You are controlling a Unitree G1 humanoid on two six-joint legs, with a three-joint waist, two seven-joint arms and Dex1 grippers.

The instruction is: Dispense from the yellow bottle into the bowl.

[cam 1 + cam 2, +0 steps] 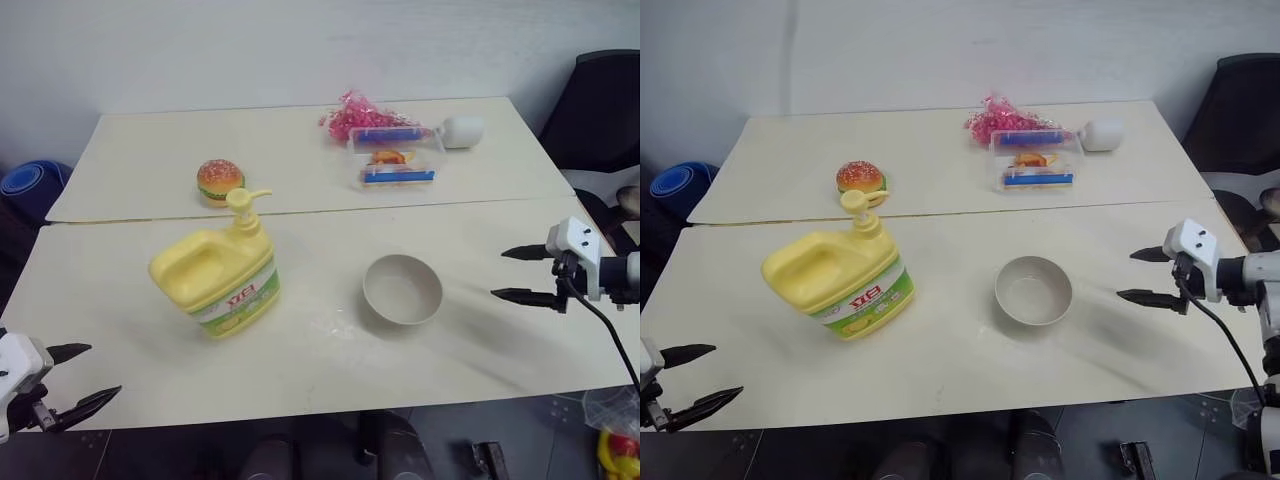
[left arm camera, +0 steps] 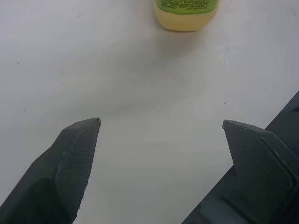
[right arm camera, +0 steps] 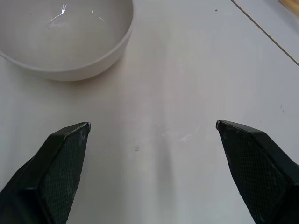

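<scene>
toy hamburger (image 1: pixel 220 180), clear box (image 1: pixel 394 160), table (image 1: pixel 480 330)

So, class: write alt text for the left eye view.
A squat yellow plastic pump bottle and a small round off-white bowl stand apart on a pale table. The open left gripper and right gripper hover at its sides.
</scene>
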